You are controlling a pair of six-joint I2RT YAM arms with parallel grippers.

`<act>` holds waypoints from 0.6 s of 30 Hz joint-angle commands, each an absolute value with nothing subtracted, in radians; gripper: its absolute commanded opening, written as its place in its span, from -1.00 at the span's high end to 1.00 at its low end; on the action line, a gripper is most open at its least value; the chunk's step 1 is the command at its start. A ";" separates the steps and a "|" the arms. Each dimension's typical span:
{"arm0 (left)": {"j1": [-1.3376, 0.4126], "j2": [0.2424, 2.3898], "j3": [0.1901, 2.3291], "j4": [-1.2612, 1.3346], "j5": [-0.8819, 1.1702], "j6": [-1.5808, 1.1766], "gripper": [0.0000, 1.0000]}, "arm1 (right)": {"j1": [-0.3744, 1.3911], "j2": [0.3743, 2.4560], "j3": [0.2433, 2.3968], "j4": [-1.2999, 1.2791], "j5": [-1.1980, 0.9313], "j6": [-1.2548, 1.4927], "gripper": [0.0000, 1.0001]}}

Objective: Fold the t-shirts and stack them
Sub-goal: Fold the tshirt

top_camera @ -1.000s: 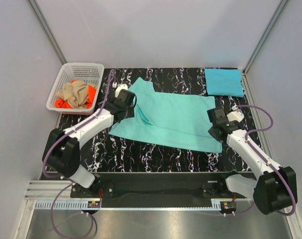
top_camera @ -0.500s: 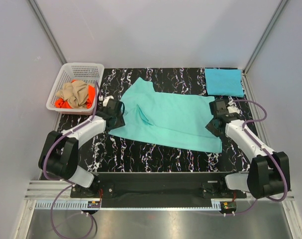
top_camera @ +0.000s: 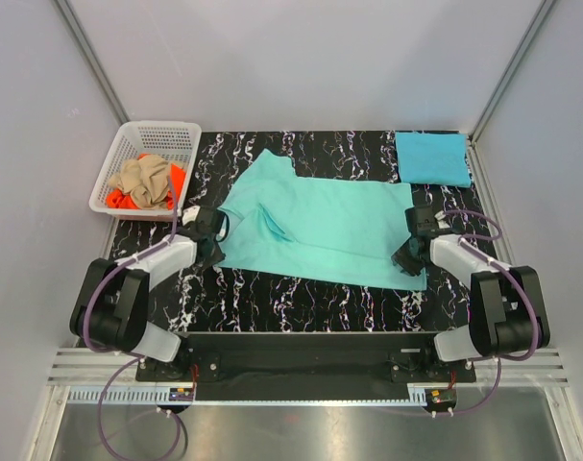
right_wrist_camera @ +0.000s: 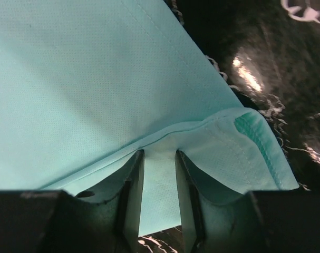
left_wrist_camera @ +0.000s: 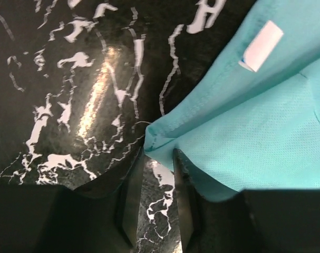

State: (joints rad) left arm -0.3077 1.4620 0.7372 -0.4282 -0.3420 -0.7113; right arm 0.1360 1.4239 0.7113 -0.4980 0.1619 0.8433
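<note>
A mint-teal t-shirt lies spread flat on the black marbled table. My left gripper is open at the shirt's near left corner. In the left wrist view that corner sits at the tips of the left gripper, with table showing between the fingers. My right gripper is open at the near right corner. In the right wrist view the right gripper presses down on the hem, with flat cloth between its fingers. A folded sky-blue t-shirt lies at the back right.
A white lattice basket stands at the back left, holding a crumpled tan shirt on an orange one. Grey walls close in the table on three sides.
The left gripper has moved toward the near edge along the shirt's side, from the sleeve area down to the near left corner, and the right has mostly just lowered at the near right corner.
</note>
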 commanded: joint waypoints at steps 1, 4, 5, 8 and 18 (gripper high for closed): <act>-0.278 1.425 0.723 -0.458 -0.402 -0.793 0.33 | 0.129 1.479 0.696 -0.408 0.104 0.819 0.24; -0.265 1.343 0.683 -0.482 -0.448 -0.862 0.28 | 0.129 1.461 0.695 -0.400 0.092 0.802 0.21; -0.261 1.312 0.663 -0.477 -0.454 -0.880 0.26 | 0.130 1.450 0.695 -0.396 0.084 0.792 0.18; -0.259 1.180 0.663 -0.476 -0.457 -0.897 0.14 | 0.129 1.393 0.704 -0.402 0.069 0.744 0.06; -0.273 1.170 0.762 -0.276 -0.115 -0.660 -0.22 | 0.111 1.376 0.863 -0.575 0.187 0.718 -0.04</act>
State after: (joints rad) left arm -0.2672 1.1496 0.7036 -0.3809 -0.2455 -0.7315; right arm 0.1284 1.3663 0.7834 -0.4927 0.0975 0.7113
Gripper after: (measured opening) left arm 0.606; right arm 0.520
